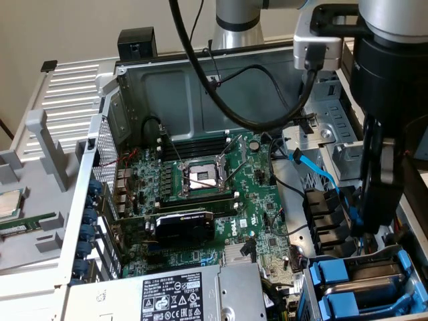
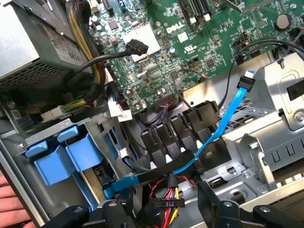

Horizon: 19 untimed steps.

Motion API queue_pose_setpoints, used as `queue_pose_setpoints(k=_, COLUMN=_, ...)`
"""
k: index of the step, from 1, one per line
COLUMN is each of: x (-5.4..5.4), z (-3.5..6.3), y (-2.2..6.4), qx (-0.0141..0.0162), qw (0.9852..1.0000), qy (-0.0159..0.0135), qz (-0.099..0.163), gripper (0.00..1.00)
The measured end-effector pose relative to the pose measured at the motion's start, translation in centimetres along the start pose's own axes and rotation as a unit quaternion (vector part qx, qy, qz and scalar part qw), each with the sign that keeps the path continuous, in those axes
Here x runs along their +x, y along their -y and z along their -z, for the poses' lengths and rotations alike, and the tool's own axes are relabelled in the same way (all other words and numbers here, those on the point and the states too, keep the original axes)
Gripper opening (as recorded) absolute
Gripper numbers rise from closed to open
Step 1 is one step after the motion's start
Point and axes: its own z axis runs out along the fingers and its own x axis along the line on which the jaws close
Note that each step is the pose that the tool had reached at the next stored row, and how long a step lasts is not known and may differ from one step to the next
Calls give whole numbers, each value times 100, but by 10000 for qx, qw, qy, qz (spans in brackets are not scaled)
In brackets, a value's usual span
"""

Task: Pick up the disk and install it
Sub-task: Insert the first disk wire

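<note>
My gripper (image 1: pixel 376 224) hangs over the drive cage at the exterior view's right, inside the open computer case. In the wrist view its two black fingers (image 2: pixel 114 213) stand wide apart, so the gripper (image 2: pixel 164 208) is open, with only loose cables and a red-yellow power plug (image 2: pixel 167 197) below the gap. Two bright blue plastic carrier ends (image 1: pixel 338 284) (image 2: pixel 64 156) sit side by side in the drive cage beside the gripper. The disk's silver body and white label are hidden.
The green motherboard (image 1: pixel 200 200) (image 2: pixel 190 42) fills the case floor. The grey power-supply box (image 1: pixel 180 294) (image 2: pixel 28 38) stands near the carriers. A blue data cable (image 1: pixel 321 170) (image 2: pixel 228 109) crosses black connectors (image 2: pixel 175 135). A person's hand (image 2: pixel 9 199) rests at the case edge. A processor chip (image 1: pixel 8 204) lies outside.
</note>
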Motion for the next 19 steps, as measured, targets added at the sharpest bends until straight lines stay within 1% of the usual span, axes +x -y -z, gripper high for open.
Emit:
queue_pose_setpoints(k=7, x=-6, z=24, y=-10, qx=11, qw=10000, qy=-17, qz=-20, gripper=65)
queue_pose_setpoints(k=10, x=-6, z=24, y=-11, qx=12, qw=10000, qy=-17, qz=-21, gripper=65)
queue_pose_setpoints(k=11, x=-6, z=24, y=-11, qx=12, qw=10000, qy=-17, qz=-21, gripper=63)
queue_pose_setpoints(k=12, x=-6, z=24, y=-11, qx=12, qw=10000, qy=-17, qz=-21, gripper=63)
queue_pose_setpoints(k=14, x=-6, z=24, y=-11, qx=12, qw=10000, qy=-17, qz=-21, gripper=50)
queue_pose_setpoints(k=15, x=-6, z=24, y=-11, qx=12, qw=10000, qy=-17, qz=-21, gripper=50)
queue_pose_setpoints(k=17, x=-6, z=24, y=-11, qx=12, qw=10000, qy=-17, qz=-21, gripper=38)
queue_pose_setpoints(k=19, x=-17, z=25, y=-18, qx=12, qw=10000, qy=-17, qz=-21, gripper=38)
